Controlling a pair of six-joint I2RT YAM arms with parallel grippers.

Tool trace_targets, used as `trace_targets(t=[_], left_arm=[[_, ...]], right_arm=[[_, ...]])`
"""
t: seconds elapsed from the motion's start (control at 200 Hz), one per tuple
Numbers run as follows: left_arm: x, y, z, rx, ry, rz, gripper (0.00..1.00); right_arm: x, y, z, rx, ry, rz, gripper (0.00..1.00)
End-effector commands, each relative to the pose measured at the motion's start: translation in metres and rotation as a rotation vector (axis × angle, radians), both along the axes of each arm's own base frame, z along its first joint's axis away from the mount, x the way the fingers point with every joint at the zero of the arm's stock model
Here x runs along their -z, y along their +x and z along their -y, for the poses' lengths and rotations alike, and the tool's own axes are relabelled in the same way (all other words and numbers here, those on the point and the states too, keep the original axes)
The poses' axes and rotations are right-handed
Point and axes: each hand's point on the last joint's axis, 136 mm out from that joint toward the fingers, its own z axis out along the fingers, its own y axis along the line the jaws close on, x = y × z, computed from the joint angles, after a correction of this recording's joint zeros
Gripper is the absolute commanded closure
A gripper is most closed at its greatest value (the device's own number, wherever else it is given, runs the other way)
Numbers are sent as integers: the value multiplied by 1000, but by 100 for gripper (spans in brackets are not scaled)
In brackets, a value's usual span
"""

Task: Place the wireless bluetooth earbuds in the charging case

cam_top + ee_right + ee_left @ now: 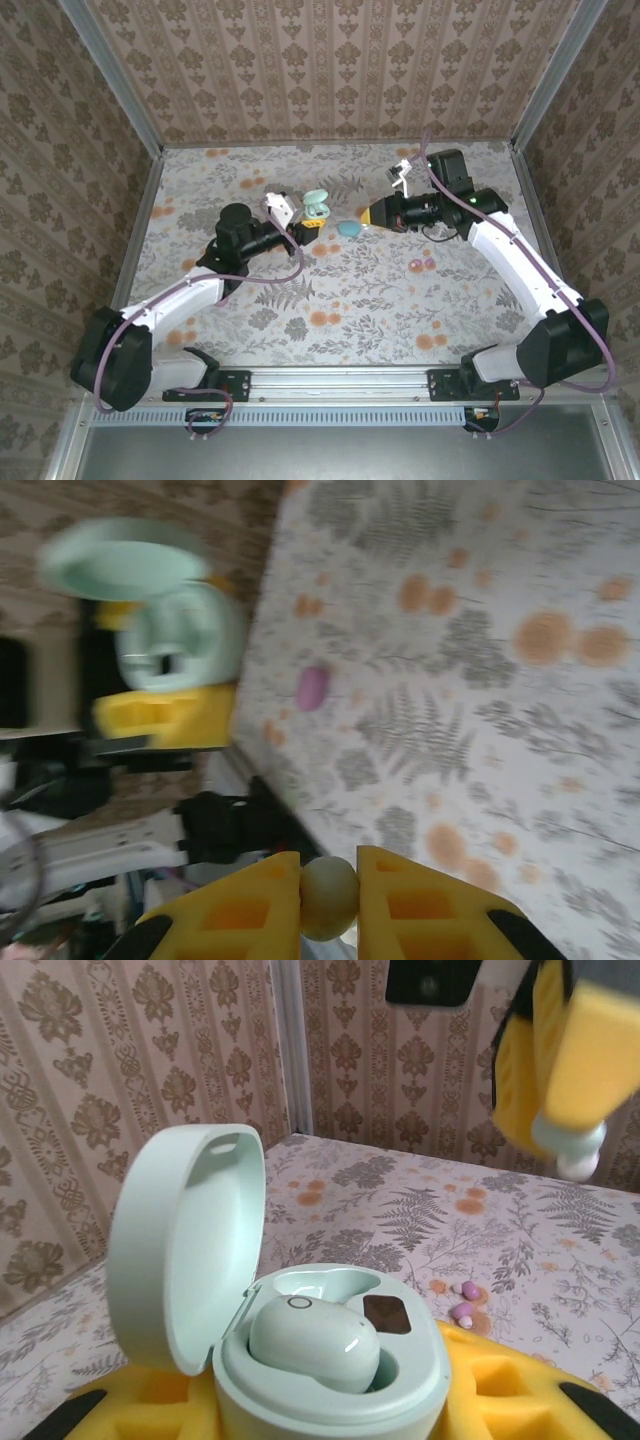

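Yellow fingers [270, 900] of the right gripper [329, 868] were clamped together on a pale bud [329, 900], pinched at the very tips. It looked roundish there, and its long axis could not be told. Across the table [350, 310], the left gripper [308, 224] was closed on the case [330, 1400], holding it upright with the mouth up and the lid [180, 1240] swung back on the side away from the right arm. A seated bud [312, 1342] already filled one socket. The empty socket [385, 1312], with its dark contact, lay beside it on the side toward the right gripper. From the left wrist, the pale bud hung above and to the right of that socket, apart from the case, poking out below the fingertips. The coming move appeared to turn on that offset — the right arm, the one carrying, would need to bring the pale bud leftward and down over the empty socket, and the lid stood clear of that path. Two pink buds [462, 1311] lay on the table beyond the case, touched by neither gripper.
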Motion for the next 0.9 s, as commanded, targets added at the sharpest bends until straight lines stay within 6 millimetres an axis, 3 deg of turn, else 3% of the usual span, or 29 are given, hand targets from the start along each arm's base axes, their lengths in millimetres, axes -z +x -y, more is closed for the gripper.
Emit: trace_targets(t=[0.0, 0.28, 0.3, 0.58, 0.895], left_arm=[[-28, -3, 7, 60, -67, 63, 80], [-35, -13, 21, 192, -101, 44, 80], [-35, -14, 22, 201, -102, 41, 80], [-44, -22, 29, 285, -126, 19, 80], [-47, -24, 31, 313, -134, 6, 80]], right_arm=[[-52, -7, -11, -59, 123, 93, 81], [-62, 0, -30, -89, 136, 135, 81], [-54, 6, -33, -88, 131, 112, 81], [-46, 17, -39, -91, 124, 102, 81], [-42, 18, -46, -105, 127, 96, 81]])
